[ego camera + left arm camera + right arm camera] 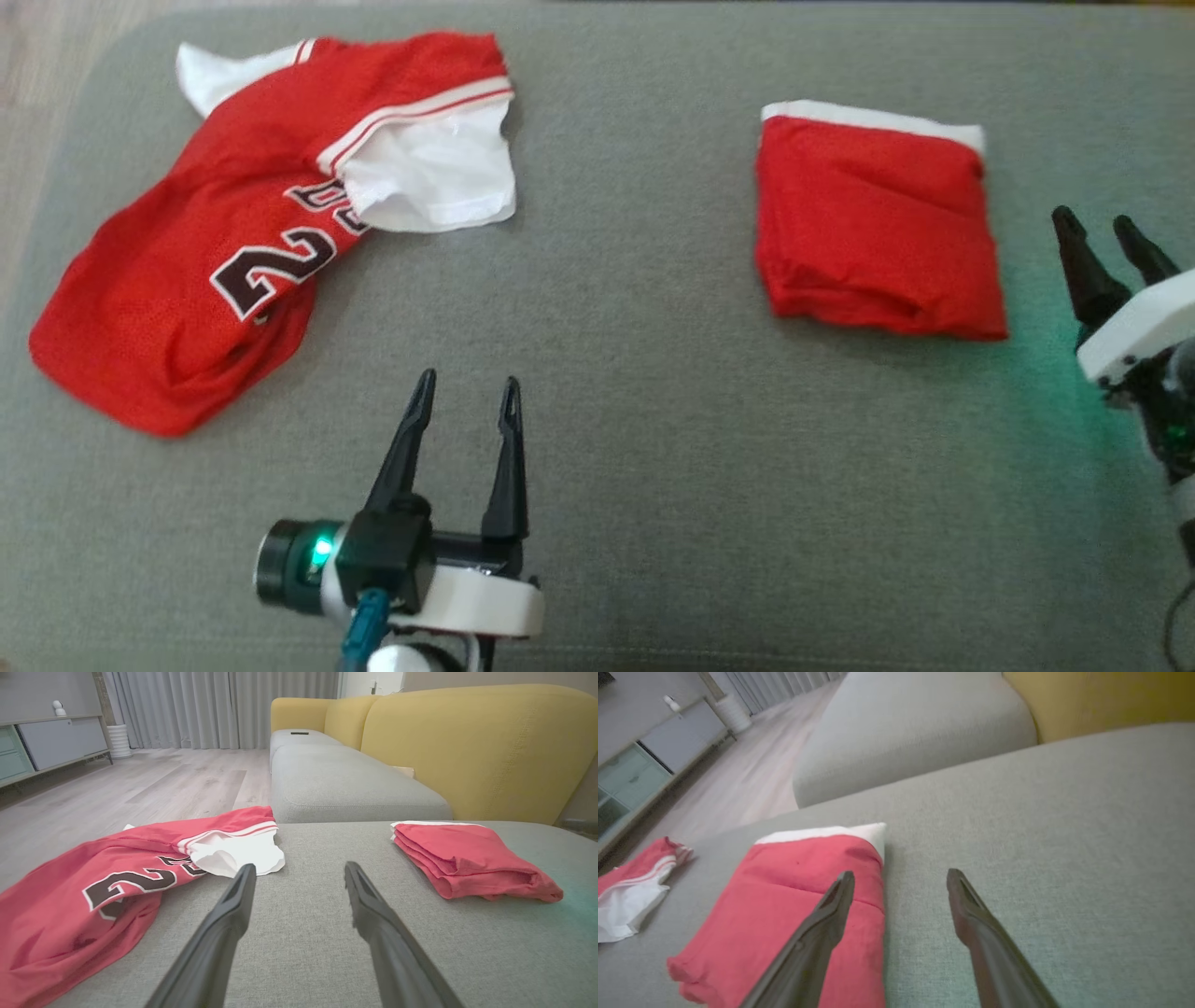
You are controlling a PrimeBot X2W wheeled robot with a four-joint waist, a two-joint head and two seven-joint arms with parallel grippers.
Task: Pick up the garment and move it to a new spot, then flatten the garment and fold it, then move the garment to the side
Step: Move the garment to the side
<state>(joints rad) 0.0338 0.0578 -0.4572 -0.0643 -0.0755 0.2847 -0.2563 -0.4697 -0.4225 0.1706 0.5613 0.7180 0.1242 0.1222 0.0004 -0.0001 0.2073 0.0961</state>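
On grey cushion (635, 392), red jersey (177, 280), crumpled

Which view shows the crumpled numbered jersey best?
The head view: the whole jersey lies in frame from above, number and white lining visible. The left wrist view sees it low, cut off at the edge; the right wrist view catches a white-trimmed corner.
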